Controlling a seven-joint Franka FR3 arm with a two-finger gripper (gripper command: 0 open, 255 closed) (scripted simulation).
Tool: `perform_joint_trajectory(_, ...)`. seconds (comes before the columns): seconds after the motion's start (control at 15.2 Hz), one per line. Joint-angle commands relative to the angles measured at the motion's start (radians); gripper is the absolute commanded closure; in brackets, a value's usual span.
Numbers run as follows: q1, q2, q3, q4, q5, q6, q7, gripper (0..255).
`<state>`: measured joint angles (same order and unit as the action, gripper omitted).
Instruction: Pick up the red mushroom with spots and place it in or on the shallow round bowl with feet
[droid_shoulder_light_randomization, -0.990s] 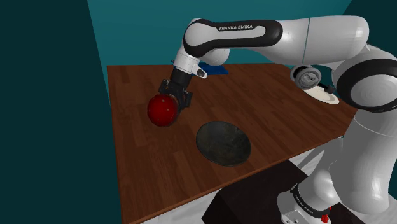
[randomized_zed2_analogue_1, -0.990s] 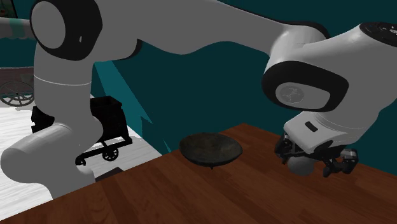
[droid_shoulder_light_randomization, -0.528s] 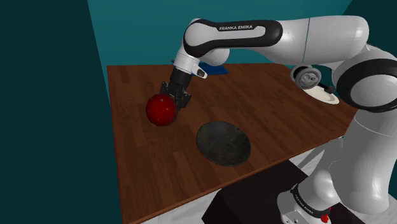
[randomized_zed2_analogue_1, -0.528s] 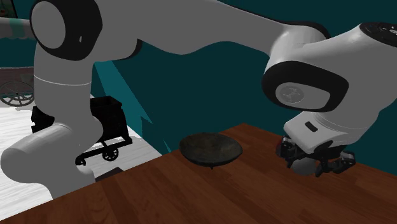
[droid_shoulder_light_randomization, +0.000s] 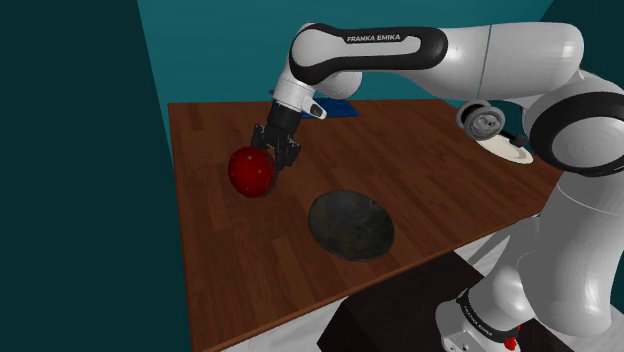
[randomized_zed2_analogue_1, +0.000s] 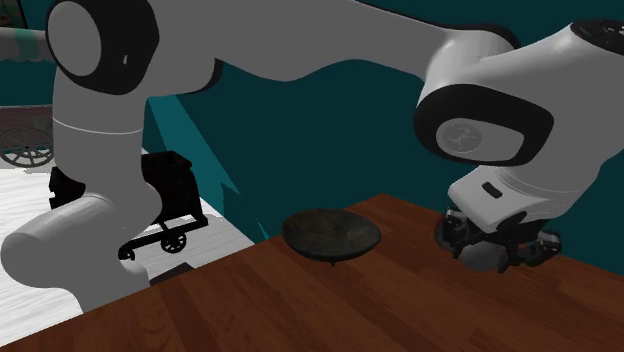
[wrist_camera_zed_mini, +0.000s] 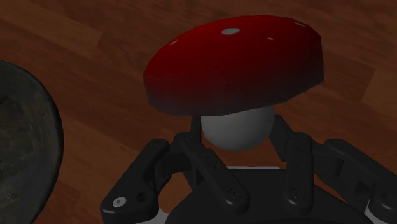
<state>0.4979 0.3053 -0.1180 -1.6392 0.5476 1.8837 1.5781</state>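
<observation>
The red mushroom (droid_shoulder_light_randomization: 252, 172) has a cap with a few pale spots (wrist_camera_zed_mini: 235, 63) and a white stem (wrist_camera_zed_mini: 236, 126). My gripper (droid_shoulder_light_randomization: 270, 152) is shut on that stem, with the cap pointing away from the hand and tilted toward the shoulder view's left. The mushroom hangs just over the brown wooden table (droid_shoulder_light_randomization: 230, 250). The dark shallow round bowl (droid_shoulder_light_randomization: 322, 208) stands on the table toward the stand from the mushroom, a short gap away. In the second exterior view the bowl (randomized_zed2_analogue_1: 331, 233) rests on small feet, left of the gripper (randomized_zed2_analogue_1: 495, 256).
A blue object (droid_shoulder_light_randomization: 342, 108) lies at the table's far edge behind the arm. A white plate (droid_shoulder_light_randomization: 505, 150) bearing a grey round thing (droid_shoulder_light_randomization: 484, 123) sits at the shoulder view's right. A black cart (randomized_zed2_analogue_1: 165, 205) stands on the floor beyond the table.
The hand has risen a little and shifted slightly toward the shoulder view's left, carrying the mushroom with it. The bowl has not moved.
</observation>
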Motion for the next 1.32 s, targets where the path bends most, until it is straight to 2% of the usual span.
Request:
perform_joint_trajectory(0.0, 0.000, -0.008, -0.001, 0.014, -0.004, -0.019, 0.011, 255)
perform_joint_trajectory(1.25, -0.015, -0.019, -0.007, 0.244, -0.028, -0.236, 0.116, 255)
